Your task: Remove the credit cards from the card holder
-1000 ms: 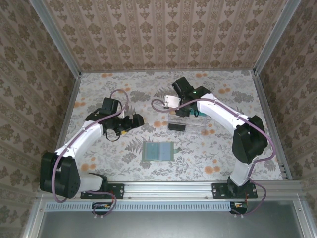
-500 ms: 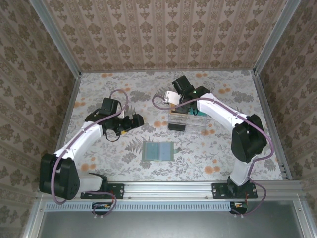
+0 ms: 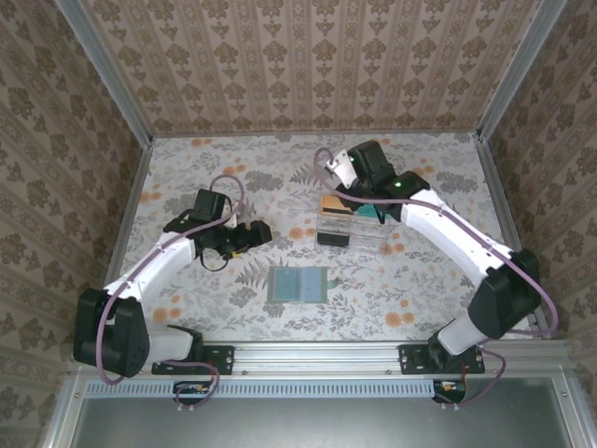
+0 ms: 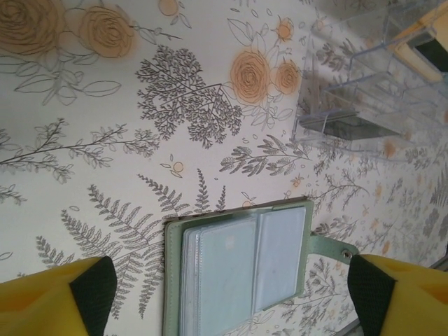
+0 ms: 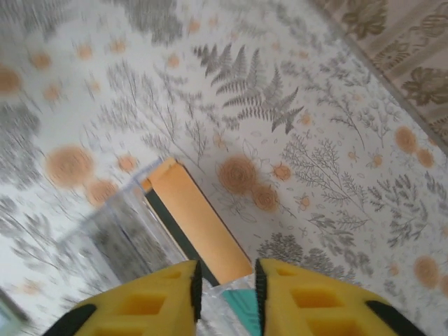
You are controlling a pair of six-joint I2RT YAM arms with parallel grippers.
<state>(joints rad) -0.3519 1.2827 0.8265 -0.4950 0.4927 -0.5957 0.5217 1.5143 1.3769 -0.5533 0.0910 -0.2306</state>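
Nearest the arm bases, the card holder [image 3: 298, 283] lies open and flat on the flowered surface [image 3: 187, 187]. Its clear sleeves face up and look empty, though glare makes that hard to confirm. The left tool [image 4: 229, 283] hangs above it with its jaws spread wide, one to each side of the wallet, holding nothing. If it comes down carelessly, a finger could catch the snap tab [image 4: 332, 246] or a soft edge and drag or fold the wallet.

Farther back and to the right stands the clear compartment tray [image 3: 368, 241], with a black block [image 3: 333, 239] in its near section. The tan-orange card [image 5: 199, 224] rests in a far compartment, tilted against a wall, and the teal-green card [image 3: 370, 213] is just to its right. So both cards appear to be out of the wallet.

The right tool [image 5: 225, 280] sits over the tray's far side with its jaws close together and only a slim gap between them. I cannot tell whether they pinch the teal-green card's edge. If they do, lifting away would pull that card back out. A finger brushing the light tray could also shove it along the surface or knock the leaning tan-orange card over.
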